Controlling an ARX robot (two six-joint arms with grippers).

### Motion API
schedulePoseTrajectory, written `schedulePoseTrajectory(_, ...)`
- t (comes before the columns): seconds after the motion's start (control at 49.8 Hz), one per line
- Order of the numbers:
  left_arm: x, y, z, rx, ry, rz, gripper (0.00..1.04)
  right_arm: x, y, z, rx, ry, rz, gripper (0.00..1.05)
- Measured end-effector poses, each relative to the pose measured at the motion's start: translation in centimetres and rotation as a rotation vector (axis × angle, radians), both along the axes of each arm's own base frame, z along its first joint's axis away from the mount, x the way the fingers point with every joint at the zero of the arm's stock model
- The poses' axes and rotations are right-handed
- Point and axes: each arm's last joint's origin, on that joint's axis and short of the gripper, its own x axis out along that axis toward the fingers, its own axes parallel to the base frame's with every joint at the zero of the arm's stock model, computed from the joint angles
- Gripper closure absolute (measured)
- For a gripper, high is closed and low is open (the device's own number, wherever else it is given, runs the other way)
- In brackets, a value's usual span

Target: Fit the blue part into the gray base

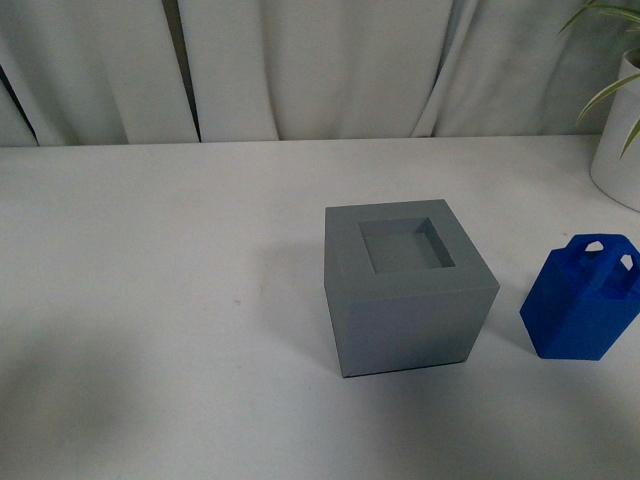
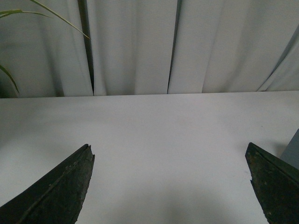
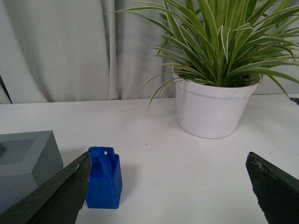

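The gray base (image 1: 408, 290) is a cube with a square recess in its top, standing mid-table in the front view. The blue part (image 1: 582, 297) stands upright on the table a short way to its right, handle loop on top. Neither arm shows in the front view. In the right wrist view the blue part (image 3: 104, 178) stands beside one finger of my open right gripper (image 3: 168, 161), with the gray base (image 3: 25, 163) beyond it. My left gripper (image 2: 170, 151) is open over bare table, and a sliver of the gray base (image 2: 293, 150) shows at the frame edge.
A white pot (image 1: 618, 150) with a green plant stands at the back right of the table; it is large in the right wrist view (image 3: 212, 109). White curtains (image 1: 300, 65) hang behind the white table (image 1: 150, 280).
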Motion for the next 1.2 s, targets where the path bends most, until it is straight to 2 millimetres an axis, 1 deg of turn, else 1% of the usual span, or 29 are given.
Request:
schedulePoseTrajectory(0.763,0.0,0.0,0.0,0.0,0.0,0.0,0.06,0.0,0.0,0.0,0.0,0.001,0.0,0.07)
schedulePoseTrajectory(0.843,0.0,0.0,0.0,0.0,0.0,0.0,0.06,0.1,0.0,-0.1,-0.004,0.166,0.009,0.07)
schedulePoseTrajectory(0.924,0.0,0.0,0.0,0.0,0.0,0.0,0.06,0.6,0.0,-0.1,0.005,0.227,0.02,0.07)
schedulePoseTrajectory(1.084,0.0,0.0,0.0,0.0,0.0,0.0,0.06,2.4,-0.1,2.2,0.012,0.218,0.077,0.07)
schedulePoseTrajectory(1.205,0.0,0.0,0.0,0.0,0.0,0.0,0.06,4.3,-0.2,4.1,0.02,0.205,0.154,0.07)
